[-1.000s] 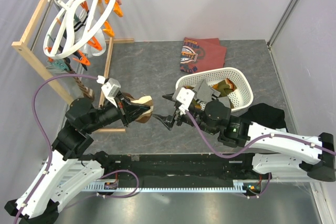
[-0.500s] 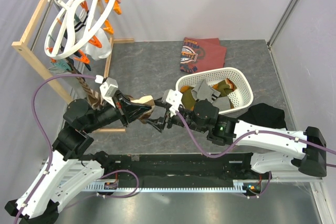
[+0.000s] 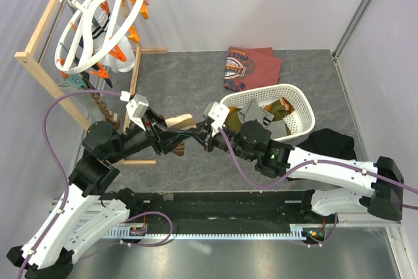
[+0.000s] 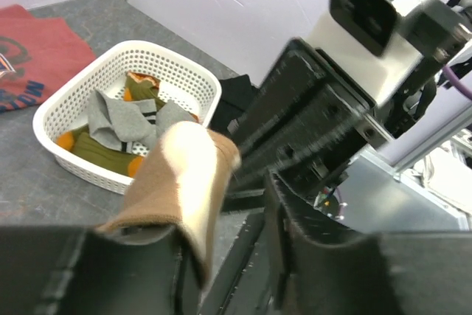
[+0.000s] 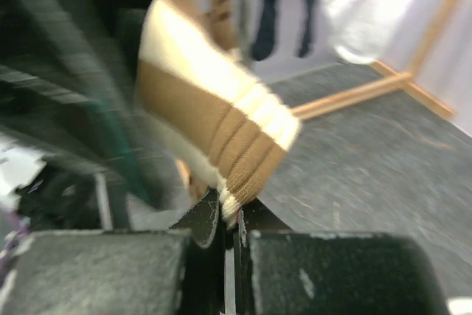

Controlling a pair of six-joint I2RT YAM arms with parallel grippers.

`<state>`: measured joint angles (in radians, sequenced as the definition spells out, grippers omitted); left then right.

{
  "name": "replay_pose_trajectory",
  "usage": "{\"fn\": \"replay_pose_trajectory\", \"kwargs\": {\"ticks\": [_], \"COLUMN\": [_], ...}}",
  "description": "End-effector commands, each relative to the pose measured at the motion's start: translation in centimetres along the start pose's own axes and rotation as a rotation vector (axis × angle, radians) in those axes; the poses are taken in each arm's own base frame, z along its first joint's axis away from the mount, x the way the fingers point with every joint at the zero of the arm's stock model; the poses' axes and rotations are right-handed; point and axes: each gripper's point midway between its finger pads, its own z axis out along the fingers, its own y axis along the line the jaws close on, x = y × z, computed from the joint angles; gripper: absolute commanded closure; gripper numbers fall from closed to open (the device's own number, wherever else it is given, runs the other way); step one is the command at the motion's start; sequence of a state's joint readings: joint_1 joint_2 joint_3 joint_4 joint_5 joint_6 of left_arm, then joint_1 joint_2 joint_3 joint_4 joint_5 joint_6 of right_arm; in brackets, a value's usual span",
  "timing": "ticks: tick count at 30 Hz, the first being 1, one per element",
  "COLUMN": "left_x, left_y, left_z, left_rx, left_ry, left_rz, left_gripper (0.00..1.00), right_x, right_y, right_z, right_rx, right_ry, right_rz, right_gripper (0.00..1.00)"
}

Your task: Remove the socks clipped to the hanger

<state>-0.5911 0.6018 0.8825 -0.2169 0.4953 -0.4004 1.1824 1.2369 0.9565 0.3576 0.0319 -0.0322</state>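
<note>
left gripper [image 4: 225, 241]: jaws apart, loose around the striped sock [image 4: 184, 182] | right gripper [image 5: 225, 219]: pinched closed on its cuff

Tan-and-cream striped sock [image 5: 214, 119], white hanger [image 3: 64, 36], orange clips [image 3: 139, 10], white mesh basket [image 3: 305, 117]

Wooden rack [image 3: 39, 38] upper left; maroon shirt [image 3: 251, 66] on the grey desk [image 3: 189, 76] upper centre; white basket [image 3: 307, 113] below it, black cloth [image 3: 333, 143] just beside.
</note>
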Motion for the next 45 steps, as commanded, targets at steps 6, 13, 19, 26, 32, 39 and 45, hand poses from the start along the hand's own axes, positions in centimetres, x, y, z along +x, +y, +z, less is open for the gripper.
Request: {"fn": "replay_pose_trajectory", "kwargs": {"ticks": [6,13,19,26,32,39,45], "left_x": [-2.0,-2.0,-2.6,-4.2,-6.0,-8.5,-12.2], "left_y": [0.8,1.9,2.8,4.1,4.2,4.5,2.9], "left_z": [0.1,-0.2,-1.2,-2.7,-3.7,-5.1,-6.9], "left_rx": [-0.063,-0.130,-0.205,-0.324,-0.377,-0.471,-0.499], "left_ry": [-0.077,-0.072,-0.058,-0.091,-0.114,-0.137,-0.206], "left_rz": [0.022,0.038,0.102,0.167,0.220,0.233,0.241], "left_gripper": [0.24,0.17,0.16,0.12,0.11,0.13,0.13], "right_x": [0.4,2.0,5.1,9.4,8.0,3.7,-0.5], "right_y": [-13.4,-21.9,-27.6,-30.6,-30.4,-25.3,-18.6], "right_z": [-5.0,-10.5,-14.9,-18.6,-16.5,-7.3,1.7], "right_rx": [0.532,0.911,1.140,1.346,1.253,0.805,0.343], "right_ry": [0.031,0.160,0.250,0.404,0.405,0.101,-0.159], "right_rz": [0.085,0.052,0.073,0.089,0.114,0.197,0.113], "right_gripper": [1.00,1.00,1.00,0.71,0.51,0.43,0.39]}}
